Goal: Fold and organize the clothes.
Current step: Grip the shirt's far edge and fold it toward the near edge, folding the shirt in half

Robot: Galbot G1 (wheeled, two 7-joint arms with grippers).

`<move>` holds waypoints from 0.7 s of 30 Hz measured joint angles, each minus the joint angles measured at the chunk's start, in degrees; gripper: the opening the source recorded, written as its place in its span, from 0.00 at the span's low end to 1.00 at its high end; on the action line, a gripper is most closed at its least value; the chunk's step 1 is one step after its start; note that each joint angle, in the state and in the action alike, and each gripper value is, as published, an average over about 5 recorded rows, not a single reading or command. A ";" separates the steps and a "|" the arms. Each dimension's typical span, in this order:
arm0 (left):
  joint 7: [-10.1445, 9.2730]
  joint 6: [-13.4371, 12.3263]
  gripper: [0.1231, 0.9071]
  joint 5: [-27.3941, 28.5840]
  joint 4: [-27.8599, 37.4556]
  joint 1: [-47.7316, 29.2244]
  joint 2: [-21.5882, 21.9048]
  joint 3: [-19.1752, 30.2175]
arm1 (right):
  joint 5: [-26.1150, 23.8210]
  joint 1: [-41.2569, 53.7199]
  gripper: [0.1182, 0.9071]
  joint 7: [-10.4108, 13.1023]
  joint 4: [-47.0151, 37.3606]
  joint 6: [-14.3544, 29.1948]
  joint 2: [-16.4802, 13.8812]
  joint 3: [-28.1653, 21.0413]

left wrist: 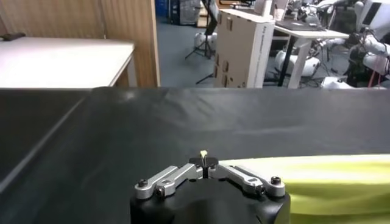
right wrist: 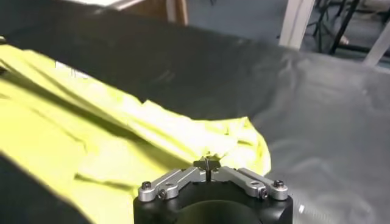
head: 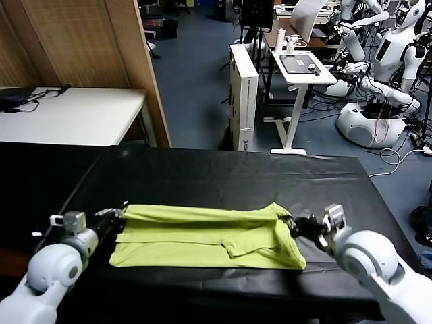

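One T-shirt on table; left hand, right hand both clamped on it

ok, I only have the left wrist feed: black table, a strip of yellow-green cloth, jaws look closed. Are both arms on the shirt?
Observer: Yes. In the head view the left gripper is at the T-shirt's left end and the right gripper at its right end.
Operator: Right one actually pinching?
Observer: The right wrist view shows the right gripper's jaws shut on a fold of the fabric.
Operator: How does the shirt lie overall?
Observer: Already folded into a long band across the black table, its far edge bunched between the two grippers.
Operator: Anything else on the table?
Observer: Nothing else shows on it in the head view.
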 joint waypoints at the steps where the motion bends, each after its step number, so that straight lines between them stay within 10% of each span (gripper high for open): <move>1: 0.04 0.03 0.03 0.27 -0.31 0.82 -0.28 -0.30 | -0.01 -0.25 0.03 0.03 0.18 0.00 -0.02 0.08; 9: -0.99 0.16 0.09 1.46 -2.62 5.31 -2.68 -1.84 | 0.26 -2.42 0.21 0.30 2.35 0.00 -0.01 2.05; 21: -3.93 -1.34 0.94 0.70 -5.61 6.44 -4.86 -4.66 | -0.72 -3.30 0.98 1.04 3.31 0.61 3.88 7.43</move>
